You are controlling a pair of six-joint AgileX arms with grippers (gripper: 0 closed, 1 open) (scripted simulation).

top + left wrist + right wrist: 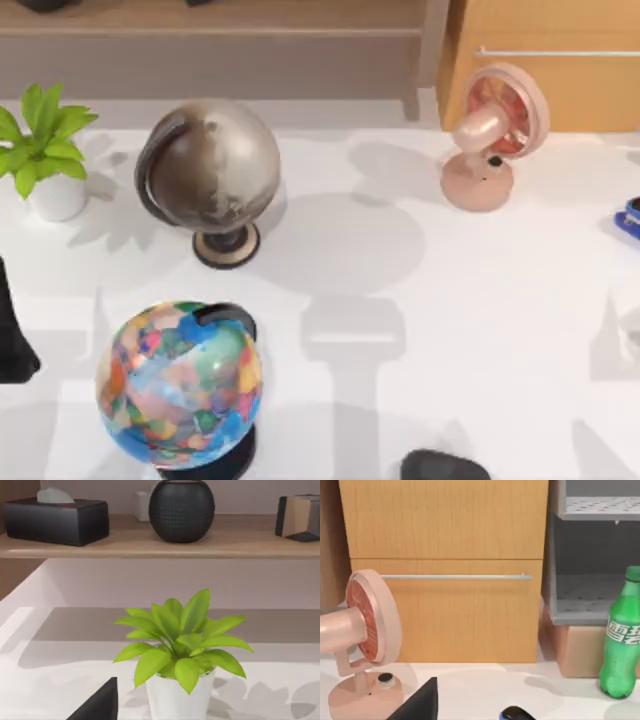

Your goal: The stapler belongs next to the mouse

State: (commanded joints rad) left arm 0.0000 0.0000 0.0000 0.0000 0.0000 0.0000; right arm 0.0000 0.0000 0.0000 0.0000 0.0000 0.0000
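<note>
Top view, nearest edge: the mouse [445, 466] lay at the bottom of the table [400, 280], right of centre, partly cut off by the frame. To its left stood a coloured globe [180, 385] on a black base. Farther back and slightly left of centre stood a grey globe [212, 165] on a round foot. A potted plant [45, 150] occupied the far left of the table, and a pink fan [495, 135] the far right, in front of a wooden cabinet [545, 60]. The stapler [629, 218] lay at the table's right edge, well apart from the mouse, only its blue end inside the frame.

A dark part of the left arm [14, 330] was visible at the left edge of the table, level with the coloured globe; whether its pincer was open or closed could not be told, nor whether it held anything.

Left wrist view: a dark wedge of the left gripper [97, 705] sat nearest the camera, then the plant [182, 650] in its white pot, then a shelf [160, 545] bearing a black tissue box [55, 520] and a black round vase [181, 510].

Right wrist view: a dark wedge of the right gripper [417, 705] sat nearest, its opening likewise impossible to tell. Beside it showed the stapler's [516, 714] dark end with a blue trace. Beyond stood the fan [365, 645], a green bottle [622, 635], and the cabinet [445, 570].
</note>
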